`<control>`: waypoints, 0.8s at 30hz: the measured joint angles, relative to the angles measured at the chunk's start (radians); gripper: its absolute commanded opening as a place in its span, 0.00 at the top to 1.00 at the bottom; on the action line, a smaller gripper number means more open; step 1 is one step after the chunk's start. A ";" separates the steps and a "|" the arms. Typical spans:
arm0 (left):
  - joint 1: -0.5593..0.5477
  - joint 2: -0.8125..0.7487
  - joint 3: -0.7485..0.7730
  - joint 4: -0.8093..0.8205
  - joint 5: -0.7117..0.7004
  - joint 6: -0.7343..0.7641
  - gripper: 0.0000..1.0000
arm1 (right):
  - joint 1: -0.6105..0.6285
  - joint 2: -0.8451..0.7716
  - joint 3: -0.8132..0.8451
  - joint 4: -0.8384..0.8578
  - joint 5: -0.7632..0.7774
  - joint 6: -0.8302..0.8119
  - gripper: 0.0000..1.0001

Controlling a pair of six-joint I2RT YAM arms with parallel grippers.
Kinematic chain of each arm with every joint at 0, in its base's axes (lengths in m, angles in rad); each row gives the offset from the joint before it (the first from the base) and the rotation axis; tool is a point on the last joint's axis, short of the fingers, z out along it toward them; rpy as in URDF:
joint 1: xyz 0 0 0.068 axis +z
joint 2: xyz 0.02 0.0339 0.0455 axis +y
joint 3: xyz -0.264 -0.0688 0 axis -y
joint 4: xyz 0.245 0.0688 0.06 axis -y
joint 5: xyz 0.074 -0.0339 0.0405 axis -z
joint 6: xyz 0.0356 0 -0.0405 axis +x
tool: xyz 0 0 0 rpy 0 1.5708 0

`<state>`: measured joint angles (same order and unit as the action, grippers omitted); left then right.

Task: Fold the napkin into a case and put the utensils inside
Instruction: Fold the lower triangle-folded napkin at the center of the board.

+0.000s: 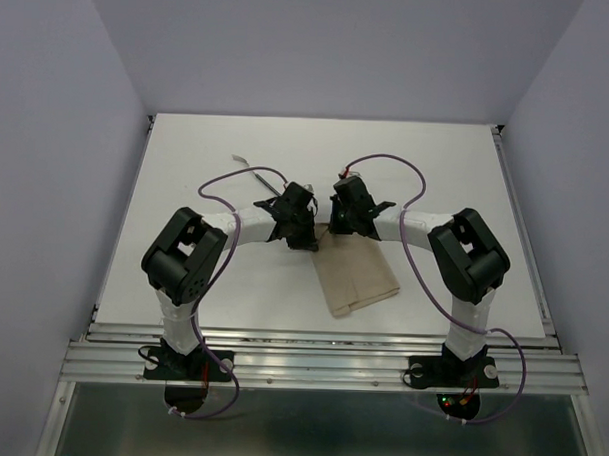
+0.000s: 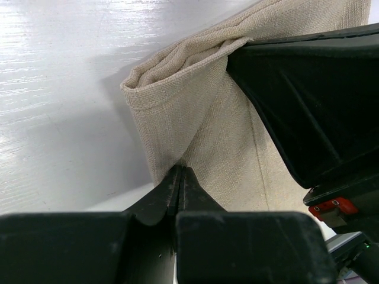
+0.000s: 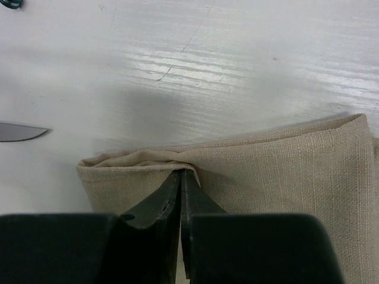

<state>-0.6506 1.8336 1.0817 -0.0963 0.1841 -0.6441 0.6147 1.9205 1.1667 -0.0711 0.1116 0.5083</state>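
Note:
The beige napkin (image 1: 358, 275) lies folded into an oblong on the white table, between the two arms. Both grippers meet at its far end. My left gripper (image 1: 306, 235) is shut, pinching the cloth's edge near a bunched corner (image 2: 179, 171). My right gripper (image 1: 343, 225) is shut too, with a pulled-up layer of the napkin (image 3: 284, 165) caught at its tips (image 3: 182, 173). The right gripper's black body (image 2: 314, 100) fills the upper right of the left wrist view. A slim pale utensil (image 1: 249, 165) lies far left of the grippers. A serrated knife tip (image 3: 21, 131) shows left of the cloth.
Purple cables (image 1: 231, 175) loop over the table behind both arms. The table's metal rail (image 1: 321, 341) runs along the near edge. White walls stand to either side and behind.

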 measured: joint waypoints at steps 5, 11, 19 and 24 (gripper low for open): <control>0.000 0.000 0.016 -0.029 -0.005 0.014 0.92 | 0.000 0.003 0.000 0.012 -0.007 -0.003 0.93; -0.002 -0.075 0.019 -0.096 -0.039 0.062 0.75 | -0.006 0.006 -0.005 0.032 -0.029 0.000 0.93; -0.003 -0.182 0.079 -0.154 -0.201 0.100 0.57 | -0.010 0.007 -0.019 0.072 -0.056 0.004 0.93; -0.003 -0.190 0.079 -0.189 -0.285 0.090 0.40 | -0.011 0.008 -0.022 0.080 -0.064 0.005 0.93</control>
<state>-0.6533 1.6436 1.1606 -0.2852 -0.1005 -0.5541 0.6033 1.9289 1.1450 0.0093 0.0471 0.5129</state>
